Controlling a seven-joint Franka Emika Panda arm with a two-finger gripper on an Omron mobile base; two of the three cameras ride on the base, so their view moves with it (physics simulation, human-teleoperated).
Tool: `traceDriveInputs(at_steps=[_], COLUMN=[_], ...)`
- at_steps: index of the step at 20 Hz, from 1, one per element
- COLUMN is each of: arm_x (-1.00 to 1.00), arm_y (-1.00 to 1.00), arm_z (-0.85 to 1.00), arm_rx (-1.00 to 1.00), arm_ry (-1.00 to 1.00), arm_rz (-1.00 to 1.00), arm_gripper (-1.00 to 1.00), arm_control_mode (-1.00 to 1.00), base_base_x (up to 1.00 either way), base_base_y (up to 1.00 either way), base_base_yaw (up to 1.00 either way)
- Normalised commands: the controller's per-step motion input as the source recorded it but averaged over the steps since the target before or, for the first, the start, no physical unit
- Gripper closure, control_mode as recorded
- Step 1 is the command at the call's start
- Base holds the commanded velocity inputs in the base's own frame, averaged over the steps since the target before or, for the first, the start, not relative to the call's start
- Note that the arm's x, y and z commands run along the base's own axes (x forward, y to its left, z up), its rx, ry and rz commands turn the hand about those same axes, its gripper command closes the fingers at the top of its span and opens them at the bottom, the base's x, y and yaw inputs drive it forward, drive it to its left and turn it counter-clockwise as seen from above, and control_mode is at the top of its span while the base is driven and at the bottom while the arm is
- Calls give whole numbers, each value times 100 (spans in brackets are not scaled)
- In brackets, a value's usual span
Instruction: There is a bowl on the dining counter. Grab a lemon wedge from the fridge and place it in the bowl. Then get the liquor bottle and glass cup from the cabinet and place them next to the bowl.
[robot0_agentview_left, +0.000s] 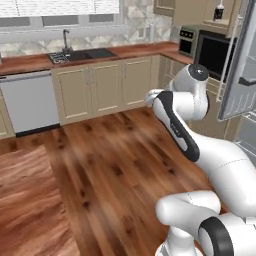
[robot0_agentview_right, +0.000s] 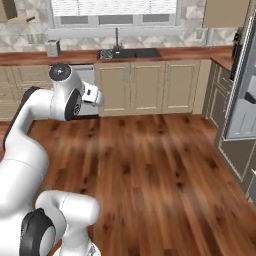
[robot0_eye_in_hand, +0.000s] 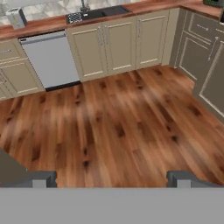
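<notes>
Reddish-brown floor planks (robot0_eye_in_hand: 118, 127) spread out beneath the gripper (robot0_eye_in_hand: 111, 177), whose two dark fingertips (robot0_eye_in_hand: 41, 178) stand wide apart with nothing between them. Ahead of the gripper, across the floor, runs a wall counter (robot0_eye_in_hand: 52, 21) with a wood top, a black sink (robot0_eye_in_hand: 105, 12) and a tap, above tan cabinet doors (robot0_eye_in_hand: 109, 46) and a pale grey dishwasher (robot0_eye_in_hand: 50, 59). Off to the gripper's right, the fridge (robot0_agentview_left: 240, 65) stands with its pale grey door swung open, well apart from the hand. Beyond it, higher up, a liquor bottle (robot0_agentview_left: 219, 12) with a black label sits in an upper cabinet (robot0_agentview_left: 210, 15).
</notes>
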Motion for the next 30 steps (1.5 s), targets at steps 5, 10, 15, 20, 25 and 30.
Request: traceDriveInputs(at_steps=[5,10,15,20,25,30], arm_x=[0,0,0,0,0,0], arm_y=[0,0,0,0,0,0], arm_z=[0,0,0,0,0,0], arm_rx=[0,0,0,0,0,0], arm_ry=[0,0,0,0,0,0], arm_rz=[0,0,0,0,0,0], arm_gripper=[-100,-100,-100,-100,-100,-100], arm_control_mode=[100,100,100,100,100,100], base_base_x=[100,89,61,47,77,100], base_base_y=[0,-6,-33,-36,-16,4], base_base_yaw=[0,-4,-41,-53,-52,-35])
